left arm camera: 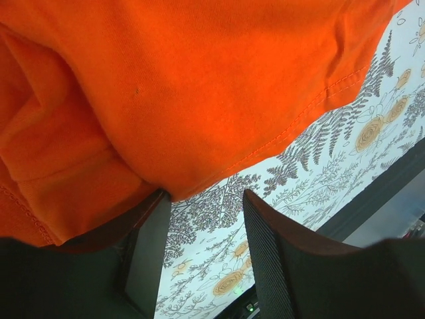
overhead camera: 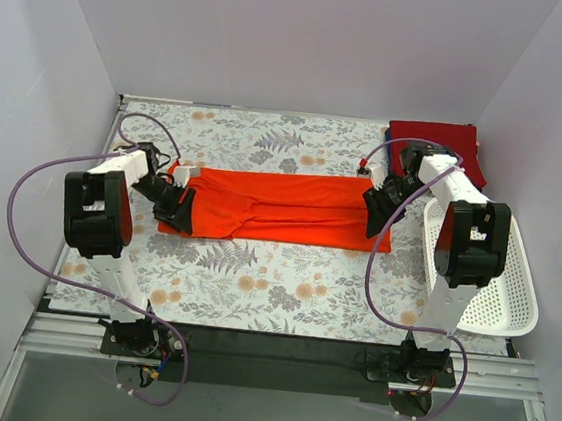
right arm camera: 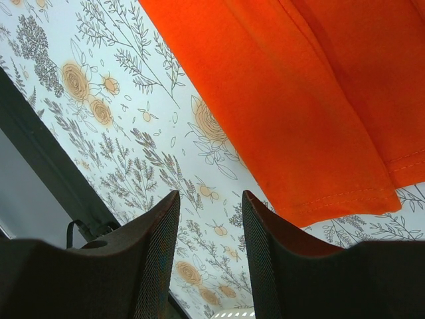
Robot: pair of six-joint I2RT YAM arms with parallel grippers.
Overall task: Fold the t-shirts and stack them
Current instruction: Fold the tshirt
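Top external: orange-red t-shirt [overhead camera: 281,206] folded into long strip, flat on floral cloth [overhead camera: 253,288]. Crimson t-shirt [overhead camera: 434,138] at far right corner. Left end effector [left arm camera: 206,199], right end effector [right arm camera: 211,199]: jaws spread, nothing between, one at each strip end.

We find floral cloth [overhead camera: 254,278] open on base side of left gripper [overhead camera: 178,210] and right gripper [overhead camera: 374,218]. White basket [overhead camera: 514,285] obstructs near outboard of right gripper; crimson shirt [overhead camera: 437,144] lies beyond it.

we see only a piece of the orange-red shirt [left arm camera: 199,86] in each wrist view, the rest runs off the picture, from above the left tool [overhead camera: 181,208] covers its left end, the right arm [overhead camera: 449,188] hides part of the crimson shirt [overhead camera: 435,133] and the basket [overhead camera: 514,285]
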